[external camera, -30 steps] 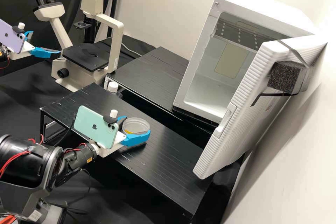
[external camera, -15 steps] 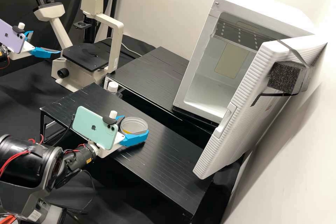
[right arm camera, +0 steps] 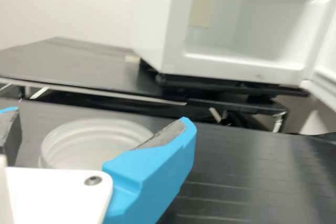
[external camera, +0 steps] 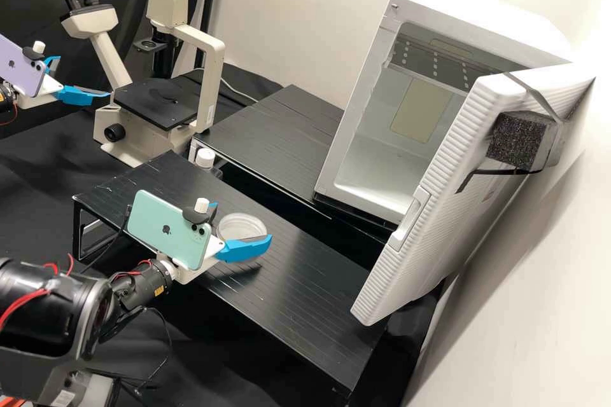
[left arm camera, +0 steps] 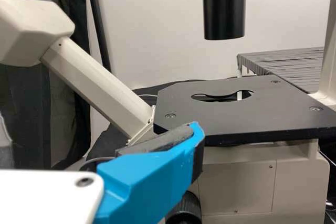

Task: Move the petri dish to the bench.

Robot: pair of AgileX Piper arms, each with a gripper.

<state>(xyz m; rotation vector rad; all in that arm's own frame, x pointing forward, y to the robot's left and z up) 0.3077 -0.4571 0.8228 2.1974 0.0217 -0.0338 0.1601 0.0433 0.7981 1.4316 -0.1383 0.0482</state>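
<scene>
Around the petri dish (external camera: 234,229) my right gripper (external camera: 242,222) stands open in the high view, over the front black shelf of the bench (external camera: 318,305). The round, clear dish lies flat between its fingers and seems to rest on the shelf. In the right wrist view, the dish (right arm camera: 89,142) sits between the spread fingers of the right gripper (right arm camera: 98,121), with a gap on one side. My left gripper (external camera: 83,77) is open and empty beside the microscope, far from the dish. In the left wrist view, one finger of the left gripper (left arm camera: 152,174) shows before the microscope stage.
A microscope (external camera: 156,102) stands at the back left. Behind the front shelf is a second black shelf (external camera: 273,133), with a white-capped bottle (external camera: 205,158) near its corner. At the right, a white incubator (external camera: 356,108) has its door (external camera: 433,203) swung open.
My right gripper's fingers have spread apart around the petri dish, and its wrist has shifted slightly. The dish has moved slightly to the left. The left arm has kept still.
</scene>
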